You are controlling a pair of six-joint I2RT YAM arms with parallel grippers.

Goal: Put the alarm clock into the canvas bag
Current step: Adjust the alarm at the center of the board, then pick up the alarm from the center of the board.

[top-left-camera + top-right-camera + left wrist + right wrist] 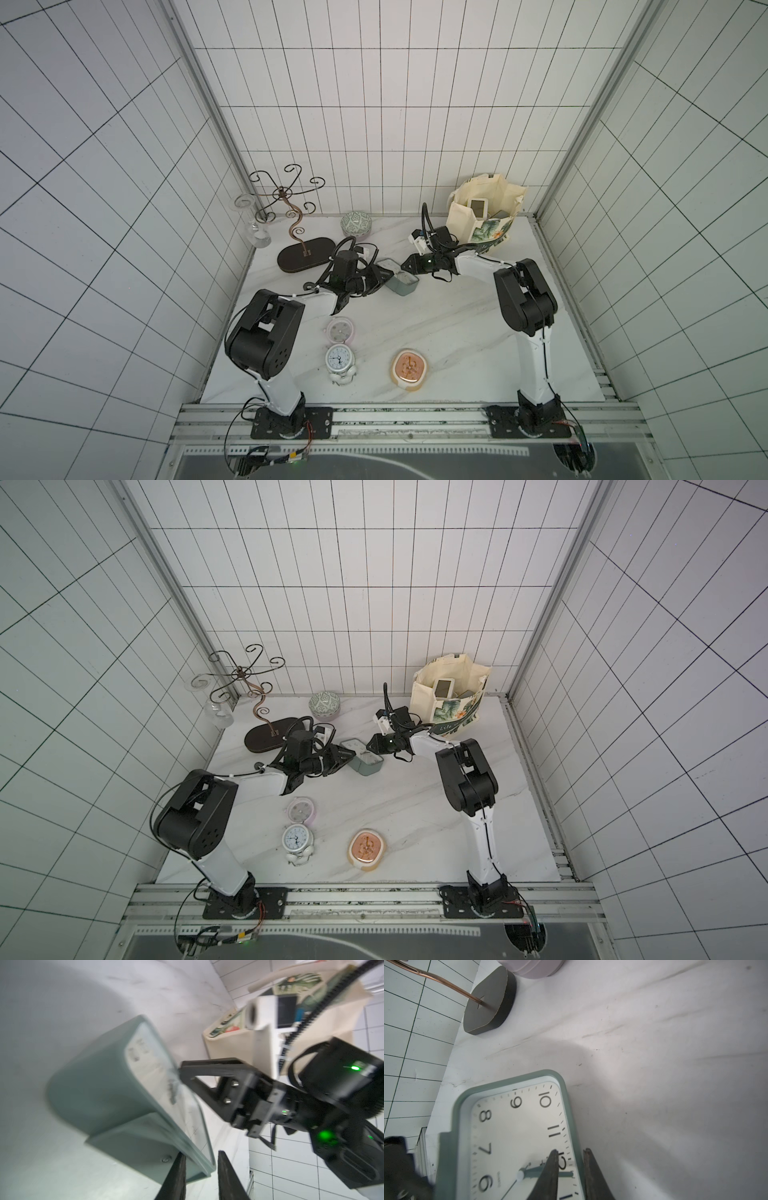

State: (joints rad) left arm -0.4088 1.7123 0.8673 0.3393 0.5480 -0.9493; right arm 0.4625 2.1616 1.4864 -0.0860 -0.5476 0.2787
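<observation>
Alarm clock [401, 281] betw. L pincer [201, 1176] & R pincer [571, 1169], both part open around its rim

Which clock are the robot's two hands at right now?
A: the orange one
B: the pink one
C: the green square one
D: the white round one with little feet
C: the left gripper and the right gripper each have their fingers on either side of the rim of the green square clock.
</observation>
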